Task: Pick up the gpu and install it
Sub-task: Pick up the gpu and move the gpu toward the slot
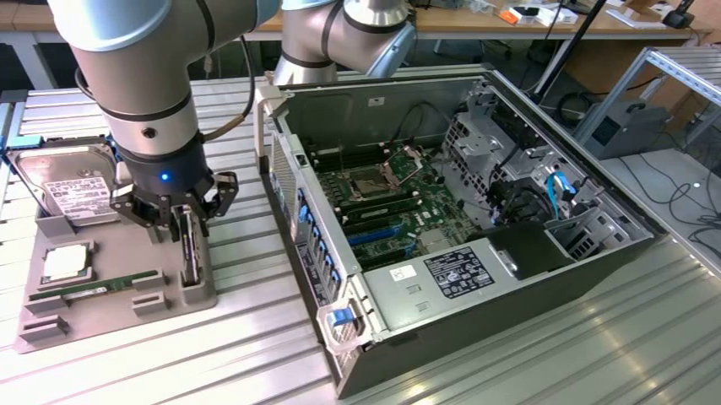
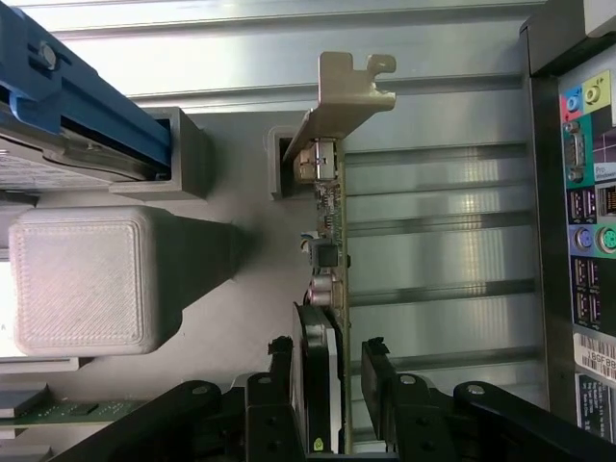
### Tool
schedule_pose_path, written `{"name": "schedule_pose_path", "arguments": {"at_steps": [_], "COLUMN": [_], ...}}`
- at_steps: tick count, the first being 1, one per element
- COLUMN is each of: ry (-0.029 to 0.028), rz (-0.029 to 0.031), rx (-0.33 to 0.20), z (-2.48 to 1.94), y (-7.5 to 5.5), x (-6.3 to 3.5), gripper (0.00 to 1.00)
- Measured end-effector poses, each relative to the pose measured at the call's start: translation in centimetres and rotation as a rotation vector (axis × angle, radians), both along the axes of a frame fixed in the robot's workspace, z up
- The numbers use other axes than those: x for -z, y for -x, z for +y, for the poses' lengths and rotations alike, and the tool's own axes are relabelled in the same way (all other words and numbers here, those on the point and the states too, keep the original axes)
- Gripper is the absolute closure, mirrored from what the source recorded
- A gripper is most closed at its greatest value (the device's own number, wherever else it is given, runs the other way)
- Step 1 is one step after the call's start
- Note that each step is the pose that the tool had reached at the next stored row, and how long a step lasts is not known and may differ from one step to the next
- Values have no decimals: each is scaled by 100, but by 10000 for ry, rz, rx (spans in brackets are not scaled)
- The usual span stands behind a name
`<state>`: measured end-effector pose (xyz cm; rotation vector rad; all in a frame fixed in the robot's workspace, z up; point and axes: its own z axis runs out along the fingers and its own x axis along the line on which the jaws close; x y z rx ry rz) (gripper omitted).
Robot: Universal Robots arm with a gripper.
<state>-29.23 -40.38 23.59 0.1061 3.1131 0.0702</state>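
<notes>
The gpu [image 1: 189,253] stands on its edge in a slot of the grey fixture tray [image 1: 113,316], at the exterior view's left. In the wrist view the gpu [image 2: 327,221] appears edge-on, a green board with a black cooler and a silver end bracket [image 2: 346,91]. My gripper [image 1: 189,221] hangs right over the card. There the gripper [image 2: 327,361] stands open, one finger [image 2: 279,385] on each side of the cooler. A gap still shows between the card and the finger on its board side.
The tray also carries a hard drive [image 1: 73,190], a CPU [image 1: 67,263] and a RAM stick [image 1: 90,289]. The open computer case [image 1: 451,228] lies just beside the tray, motherboard [image 1: 383,202] facing up, its rear ports [image 2: 587,192] close to the card.
</notes>
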Motion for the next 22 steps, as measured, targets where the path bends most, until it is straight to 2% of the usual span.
{"name": "schedule_pose_path", "arguments": {"at_steps": [1,3,19,22], "ry": [0,1,-3,0], "rz": [1,2,-4,0], "rx": [0,0,0,0], "z": [0,0,1,0], "y": [0,0,0,0], "x": [0,-1,-2,-30], "gripper": [58,72,73,73]}}
